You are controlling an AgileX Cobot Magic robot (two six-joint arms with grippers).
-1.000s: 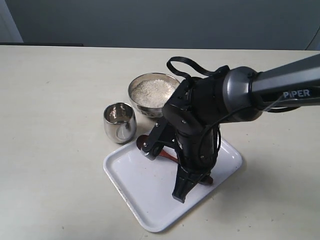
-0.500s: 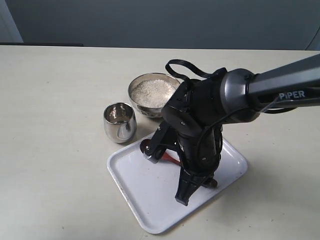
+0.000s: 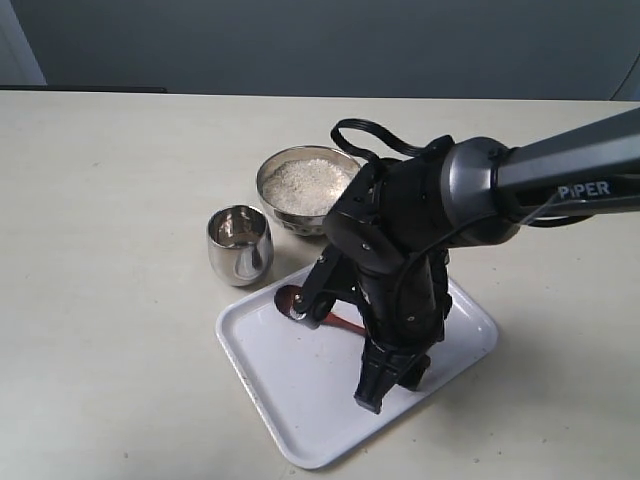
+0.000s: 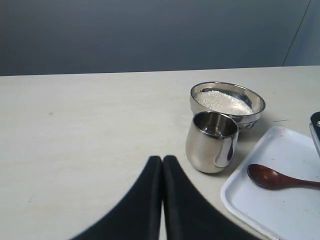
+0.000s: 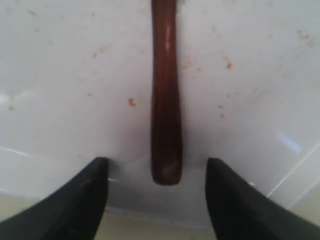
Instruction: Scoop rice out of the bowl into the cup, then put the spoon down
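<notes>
The dark wooden spoon (image 3: 300, 303) lies on the white tray (image 3: 300, 400), its oval bowl toward the cup. My right gripper (image 3: 392, 385) stands open over the handle's end (image 5: 166, 172), with one finger on each side and not touching it. The steel cup (image 3: 240, 244) stands upright left of the tray, and the steel bowl (image 3: 305, 187) holds a mound of white rice (image 3: 305, 183) behind it. In the left wrist view my left gripper (image 4: 162, 159) is shut and empty, short of the cup (image 4: 211, 141), the bowl (image 4: 227, 102) and the spoon (image 4: 274, 178).
The right arm's dark body (image 3: 410, 230) and a looped cable (image 3: 365, 135) hang over the tray and hide most of the spoon's handle. The tray's rim (image 4: 235, 195) lies close to the cup. Bare beige tabletop (image 3: 110, 200) spreads to the left.
The right gripper has let go of the spoon, which now lies flat on the tray. The tray has slid slightly to the right.
</notes>
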